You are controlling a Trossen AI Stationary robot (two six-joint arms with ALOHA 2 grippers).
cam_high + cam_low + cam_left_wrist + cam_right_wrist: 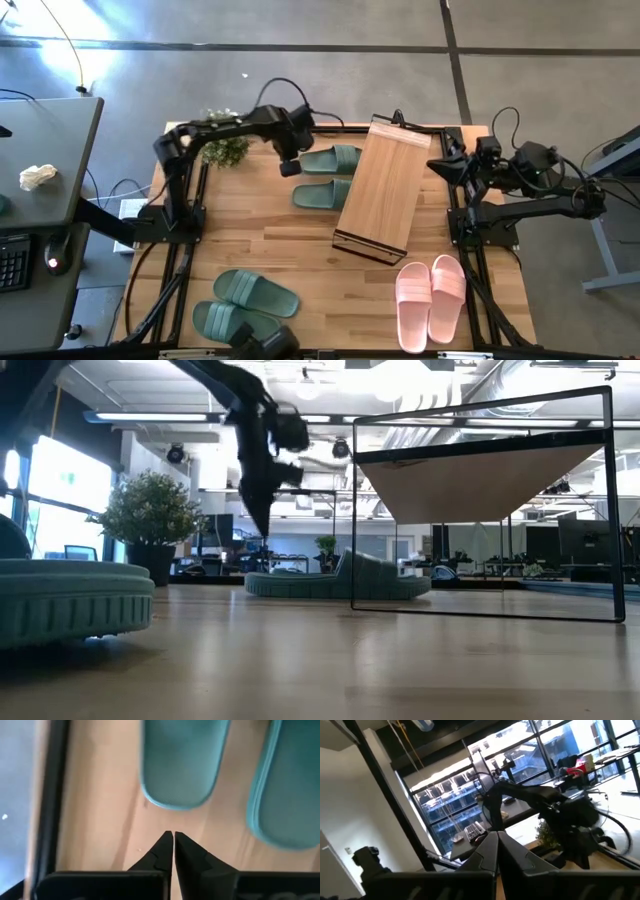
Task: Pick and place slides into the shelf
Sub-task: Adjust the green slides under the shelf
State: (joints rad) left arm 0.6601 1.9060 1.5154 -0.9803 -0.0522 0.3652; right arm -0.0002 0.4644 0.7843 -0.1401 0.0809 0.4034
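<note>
Wooden table (300, 255): shelf (380, 187) lies at centre, none of the six slides on it
Left gripper (290, 167) hovers clenched and empty beside the far green pair (328, 176); second green pair (243, 304) near-left, pink pair (431, 297) near-right; right gripper (440, 164) waits clenched at the shelf's far-right end, holding nothing

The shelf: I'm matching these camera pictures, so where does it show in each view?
High view: the shelf lies right of centre, with two green slides beside its left edge.
Low view: shelf fills the right half, green slides at its left foot.
Left wrist view: not in it; only the green slides.
Right wrist view: not in it.
Shared landmark: those green slides.
</note>
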